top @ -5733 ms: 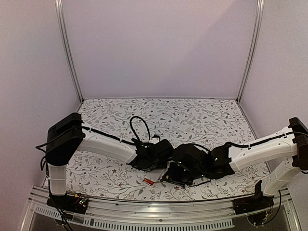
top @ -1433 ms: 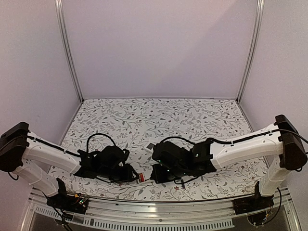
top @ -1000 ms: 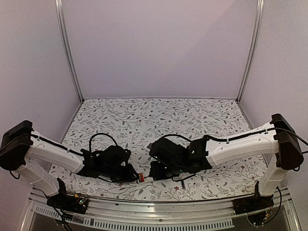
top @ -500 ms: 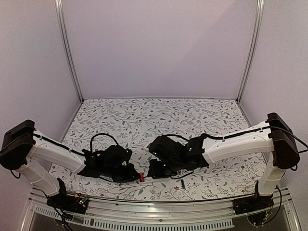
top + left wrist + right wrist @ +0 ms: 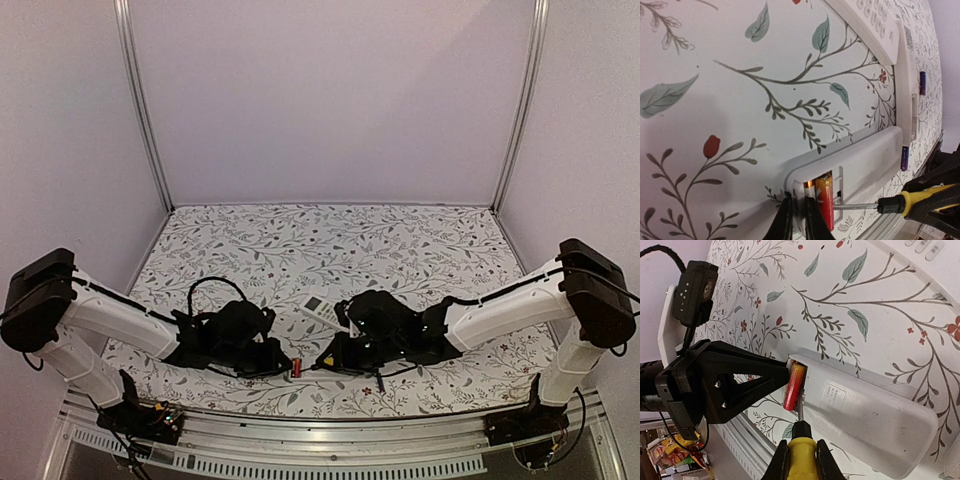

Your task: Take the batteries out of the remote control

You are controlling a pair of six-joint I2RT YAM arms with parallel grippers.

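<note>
The remote control lies back up, its battery bay open at the end nearest my left gripper. Two red-orange batteries sit side by side in the bay, one tilted up at one end. My left gripper is shut on the remote's end wall beside the batteries. My right gripper is shut on a yellow-handled screwdriver. The screwdriver's metal shaft reaches into the bay beside the batteries. Two dark blue batteries lie loose on the cloth beyond the remote.
A second white remote lies face up, buttons showing, just behind the grippers. A thin white strip lies between the two remotes. The table's metal front rail runs close below the work spot.
My left gripper's jaws have closed onto the remote's end. My right arm has drawn back to the right, uncovering the second remote, with the screwdriver tip still at the bay.
</note>
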